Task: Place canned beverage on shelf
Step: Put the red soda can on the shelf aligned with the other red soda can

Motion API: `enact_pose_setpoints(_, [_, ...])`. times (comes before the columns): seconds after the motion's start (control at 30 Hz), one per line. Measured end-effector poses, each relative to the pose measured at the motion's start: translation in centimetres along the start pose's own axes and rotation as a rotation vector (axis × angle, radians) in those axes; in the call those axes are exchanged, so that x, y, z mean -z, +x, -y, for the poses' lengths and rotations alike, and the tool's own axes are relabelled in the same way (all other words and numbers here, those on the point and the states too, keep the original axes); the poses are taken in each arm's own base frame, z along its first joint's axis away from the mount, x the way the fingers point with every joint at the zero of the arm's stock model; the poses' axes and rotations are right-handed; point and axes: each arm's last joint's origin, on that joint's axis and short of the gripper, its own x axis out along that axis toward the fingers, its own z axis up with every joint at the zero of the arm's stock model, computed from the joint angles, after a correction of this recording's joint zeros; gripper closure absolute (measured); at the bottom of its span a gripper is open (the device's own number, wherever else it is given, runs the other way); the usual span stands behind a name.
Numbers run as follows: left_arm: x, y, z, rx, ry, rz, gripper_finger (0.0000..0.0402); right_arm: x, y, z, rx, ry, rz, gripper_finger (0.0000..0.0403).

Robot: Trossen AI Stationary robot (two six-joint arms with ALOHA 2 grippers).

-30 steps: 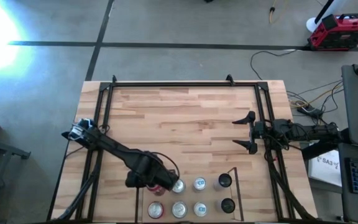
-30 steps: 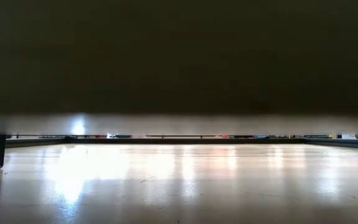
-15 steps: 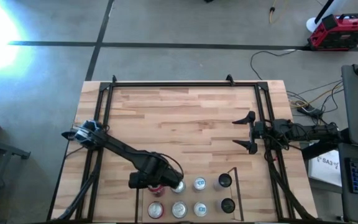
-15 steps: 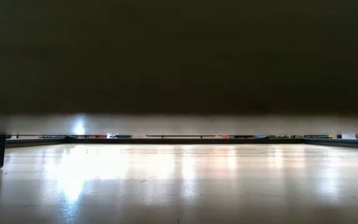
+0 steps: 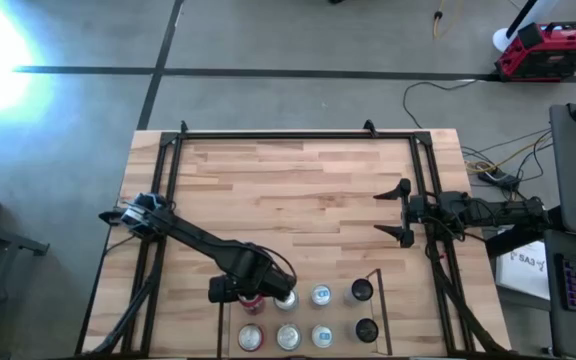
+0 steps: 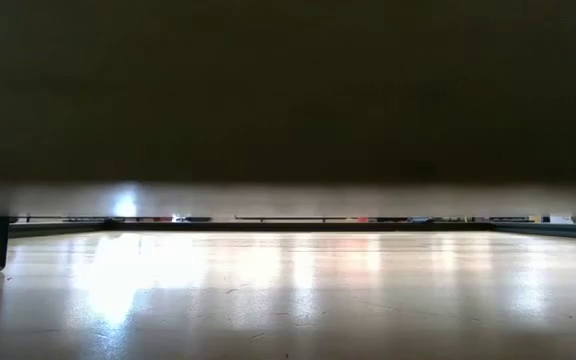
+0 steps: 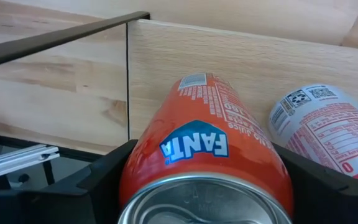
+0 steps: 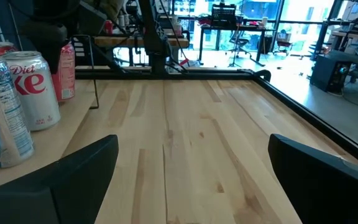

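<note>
1. The left tool [image 5: 253, 297] is gripping an orange Fanta can [image 7: 207, 155] at the shelf's [image 5: 372, 272] left end — beside a silver can [image 5: 286, 299].
2. The right tool [image 5: 393, 213] is waiting open over the table [image 5: 298, 190].

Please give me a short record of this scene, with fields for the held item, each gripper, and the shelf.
held item: orange Fanta can
left gripper: shut on the Fanta can, at the shelf's left end
right gripper: open, empty, waiting near the table's right edge
shelf: seven cans standing in two rows
neighbour can: white can with red print, beside the Fanta can
table: light wood
</note>
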Motion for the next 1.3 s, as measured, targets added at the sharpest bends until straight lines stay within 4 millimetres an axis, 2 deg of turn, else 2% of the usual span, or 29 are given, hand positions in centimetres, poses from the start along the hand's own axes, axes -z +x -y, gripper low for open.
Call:
enact_pose_setpoints(0.2, [0.05,0.08,-0.01,-0.006,-0.017,-0.005,0.0106,0.0,0.0,0.0,0.0,0.0,0.0,0.0003])
enact_pose_setpoints(0.43, [0.13,0.1,-0.02,-0.004,-0.026,-0.007,0.0082,-0.01,0.0,0.0,0.0,0.0,0.0,0.0003])
enact_pose_setpoints(1.3, [0.67,0.25,-0.44,-0.011,-0.088,-0.007,0.0086,-0.01,0.0,0.0,0.0,0.0,0.0,0.0003])
